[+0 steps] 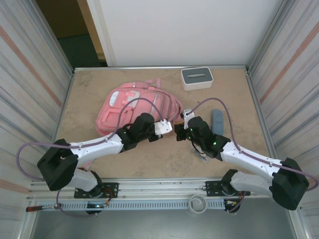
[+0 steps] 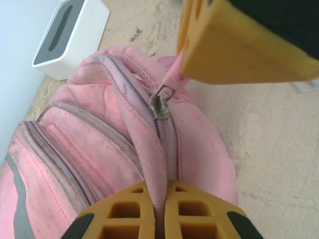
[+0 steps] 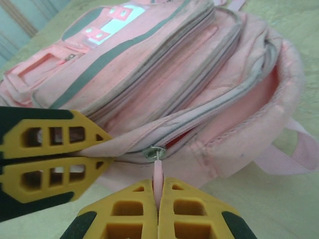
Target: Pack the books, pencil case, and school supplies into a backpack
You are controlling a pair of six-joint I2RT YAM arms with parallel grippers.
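Left pincer (image 2: pixel 159 194): closed. Its two yellow, lattice-moulded fingers on black bases pinch a raised fold of the backpack (image 1: pixel 130 105) cloth just beside the zip track.

Right pincer (image 3: pixel 158 188): closed on the pull tab (image 3: pixel 158 172), a narrow pink strip hanging from the slider (image 3: pixel 154 153). The two pincers meet almost tip to tip on the backpack's side that faces the right edge of the table.

Backpack: soft pink cloth, a little worn and grubby. It lies front-up, left of the table's middle and towards the far edge. The outline is rounded and padded, with several stacked pockets, each bordered by pale greyish zip tape. Grey trim bands cross the front. The front pocket bears a small patch (image 3: pixel 112 15) of white and red squares, its print too blurred to read. Past the slider the main zip gapes and shows pink lining. A pink webbing strap (image 3: pixel 299 149) trails off towards the far edge.

Slider: small, dull silver metal with a squared wire loop that holds the tab.

White box (image 1: pixel 197 78): smooth, with rounded corners and a grey top cut by one long slot. It stands at the far edge, right of middle, apart from the backpack.

Slim blue-grey oblong item (image 1: pixel 218 121): lies flat right of the table's middle, just beside the right arm. Its detail is too small to tell.

Table (image 1: pixel 164 159): sandy brown and mottled, with a chipboard-like grain and a metal rim.
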